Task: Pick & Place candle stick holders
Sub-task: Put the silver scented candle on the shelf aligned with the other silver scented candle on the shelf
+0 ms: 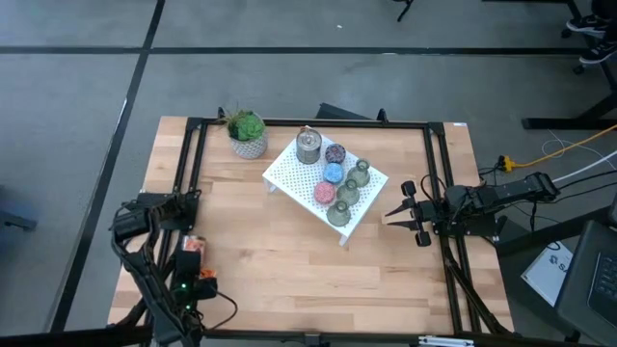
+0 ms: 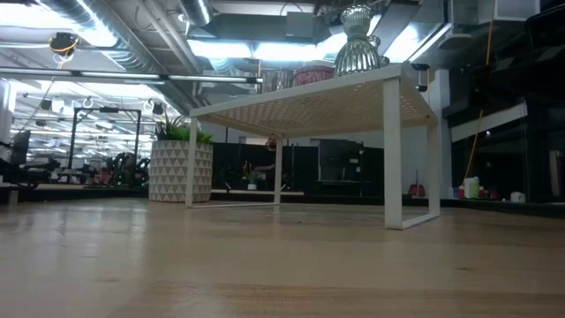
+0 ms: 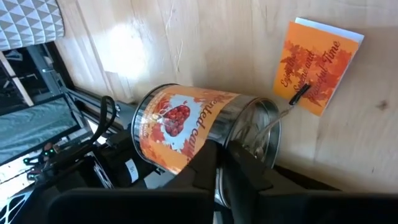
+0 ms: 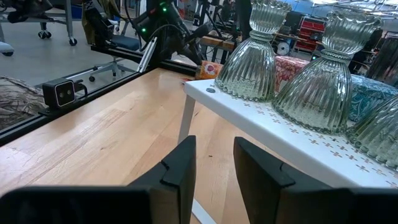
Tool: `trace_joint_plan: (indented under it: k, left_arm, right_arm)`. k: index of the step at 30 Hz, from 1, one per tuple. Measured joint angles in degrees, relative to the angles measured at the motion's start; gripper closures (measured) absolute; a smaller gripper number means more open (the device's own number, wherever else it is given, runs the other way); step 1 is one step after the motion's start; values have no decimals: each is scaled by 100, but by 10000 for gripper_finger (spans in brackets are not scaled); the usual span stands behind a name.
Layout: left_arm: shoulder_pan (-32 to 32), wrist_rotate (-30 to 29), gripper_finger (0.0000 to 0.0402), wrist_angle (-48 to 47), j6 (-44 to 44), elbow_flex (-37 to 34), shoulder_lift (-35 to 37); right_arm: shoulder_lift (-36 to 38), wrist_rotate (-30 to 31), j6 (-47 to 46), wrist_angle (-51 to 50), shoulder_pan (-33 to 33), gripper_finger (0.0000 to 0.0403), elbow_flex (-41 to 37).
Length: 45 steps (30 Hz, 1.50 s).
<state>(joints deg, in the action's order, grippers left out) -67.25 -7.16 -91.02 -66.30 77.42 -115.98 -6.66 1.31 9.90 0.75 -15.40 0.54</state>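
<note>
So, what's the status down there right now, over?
Left gripper shut on the orange-labelled tin, tin on its side. Right gripper open, empty, beside the white stand. Three holders on the stand. Nothing blocking either gripper.

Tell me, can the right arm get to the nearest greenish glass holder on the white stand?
Probably yes: the right gripper faces the ribbed greenish glass holder at the white perforated stand's edge, with nothing between.
</note>
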Motion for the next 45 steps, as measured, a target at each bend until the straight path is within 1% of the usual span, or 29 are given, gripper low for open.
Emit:
trace_joint_plan:
  k: [5, 8, 10, 12, 17, 23, 25, 29, 32, 34, 38, 42, 45]
  left_arm:
    - [145, -22, 398, 75, -50, 73, 4]
    - [258, 21, 401, 303, -277, 143, -4]
    - [309, 52, 401, 239, -453, 164, 60]
    - [328, 45, 401, 172, -666, 195, 204]
    - [333, -258, 401, 146, -1246, 199, 668]
    - [366, -319, 401, 124, -1914, 199, 1352]
    - [366, -331, 400, 113, -2444, 199, 1590]
    - [320, -342, 400, 203, -4323, 199, 2037]
    - [209, -444, 400, 734, -5583, 176, 2272]
    - [162, -445, 400, 1157, -6070, 173, 2323]
    - [351, -17, 400, 1916, -6129, 173, 2237]
    - [635, 360, 400, 1923, -5947, 171, 1959]
    - [821, 783, 400, 1835, -5443, 170, 1811]
  right_arm:
    - [-1, 1, 0, 0, 0, 291, 1]
    - [0, 1, 0, 0, 0, 291, 1]
    - [0, 1, -1, 0, 0, 291, 1]
    - [0, 1, -1, 0, 0, 291, 0]
    - [0, 1, -1, 0, 0, 291, 2]
    - [-2, 1, -1, 0, 0, 291, 0]
    - [0, -1, 1, 0, 0, 291, 2]
    - [0, -1, 0, 0, 0, 291, 1]
    - [-1, 0, 0, 0, 0, 291, 1]
    - [0, 1, 0, 0, 0, 291, 2]
    - [-1, 0, 1, 0, 0, 291, 2]
    - [-1, 1, 0, 0, 0, 291, 2]
    - [0, 1, 0, 0, 1, 291, 0]
